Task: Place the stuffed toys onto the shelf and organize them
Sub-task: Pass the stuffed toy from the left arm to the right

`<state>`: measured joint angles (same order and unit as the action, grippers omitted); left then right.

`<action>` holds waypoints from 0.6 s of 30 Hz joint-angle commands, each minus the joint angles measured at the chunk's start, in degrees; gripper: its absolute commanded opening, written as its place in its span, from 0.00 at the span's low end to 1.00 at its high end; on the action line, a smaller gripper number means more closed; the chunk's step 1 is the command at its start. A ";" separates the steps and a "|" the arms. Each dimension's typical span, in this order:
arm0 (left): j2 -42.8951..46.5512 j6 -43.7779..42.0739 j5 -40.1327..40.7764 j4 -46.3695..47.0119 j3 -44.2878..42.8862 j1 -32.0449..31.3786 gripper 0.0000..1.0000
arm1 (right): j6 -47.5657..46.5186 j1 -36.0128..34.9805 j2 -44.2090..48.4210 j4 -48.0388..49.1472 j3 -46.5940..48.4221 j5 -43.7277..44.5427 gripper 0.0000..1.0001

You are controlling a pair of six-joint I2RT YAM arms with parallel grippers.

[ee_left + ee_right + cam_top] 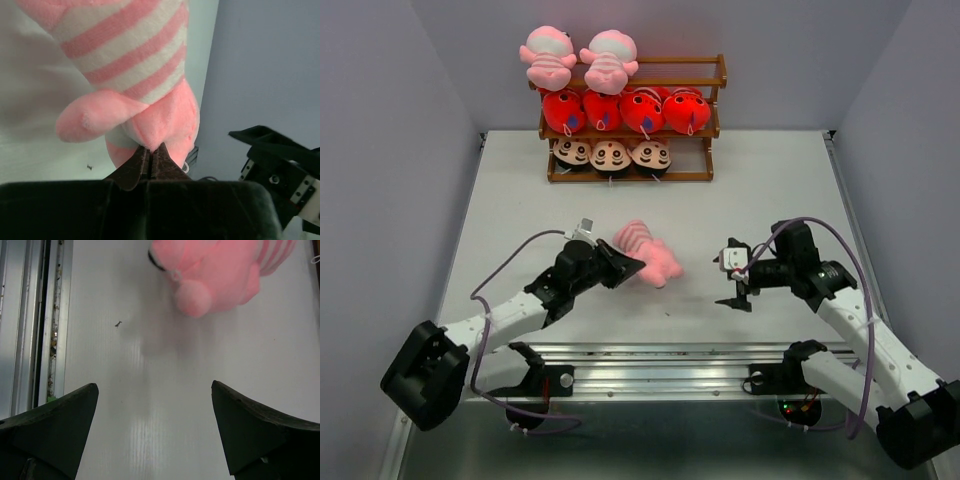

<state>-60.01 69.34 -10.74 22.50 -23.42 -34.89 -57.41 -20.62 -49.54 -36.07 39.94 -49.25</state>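
Note:
A pink striped stuffed toy [652, 256] is in the air over the middle of the table, and my left gripper [628, 266] is shut on a fold of its pink plush [150, 131]. Its striped body [131, 55] fills the left wrist view above the closed fingers [131, 167]. My right gripper [729, 272] stands open to the toy's right, apart from it, with nothing between its fingers [60, 420]. The same toy [215, 270] shows ahead of it, with a soft shadow on the table. The brown wooden shelf [716, 122] holds two pink toys [578, 58] on top, several red fish [625, 110] in the middle and three dolls [610, 155] below.
The shelf stands against the back wall, with grey walls on both sides of the white table [770, 190]. A metal rail [650, 360] runs along the near edge between the arm bases. The right arm's black body [280, 165] shows in the left wrist view.

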 commanded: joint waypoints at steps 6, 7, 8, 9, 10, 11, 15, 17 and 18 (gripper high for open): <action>-15.47 20.55 7.23 14.37 -3.91 -14.31 0.00 | 3.70 -4.06 -1.53 3.46 5.76 3.02 1.00; -16.97 23.27 6.97 15.80 -4.18 -14.93 0.00 | 4.05 -4.77 -1.61 4.16 5.15 4.50 1.00; -18.46 24.34 6.70 17.12 -4.70 -15.46 0.00 | 4.14 -5.65 -1.70 4.43 4.80 5.48 1.00; -21.26 25.05 6.35 19.66 -5.75 -15.99 0.00 | 4.58 -6.35 -1.96 5.04 4.27 7.40 1.00; -22.42 25.84 6.09 20.38 -6.37 -16.86 0.00 | 4.58 -6.97 -2.14 5.14 3.92 8.29 1.00; -23.65 26.54 5.91 21.00 -7.07 -17.22 0.00 | 4.41 -7.85 -2.23 5.22 3.13 9.34 1.00; -28.31 28.47 4.95 23.98 -10.06 -18.72 0.00 | 4.06 -9.35 -2.32 7.94 0.40 16.01 1.00; -29.55 29.01 4.77 24.69 -10.59 -19.42 0.00 | 3.62 -9.88 -2.32 9.35 -1.52 18.22 1.00; -29.81 29.36 4.59 25.13 -10.77 -19.60 0.00 | 3.36 -9.88 -2.32 10.57 -2.14 20.23 1.00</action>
<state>-88.86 95.44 -5.54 40.97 -31.53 -53.25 -53.82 -29.71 -51.90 -31.09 40.27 -36.80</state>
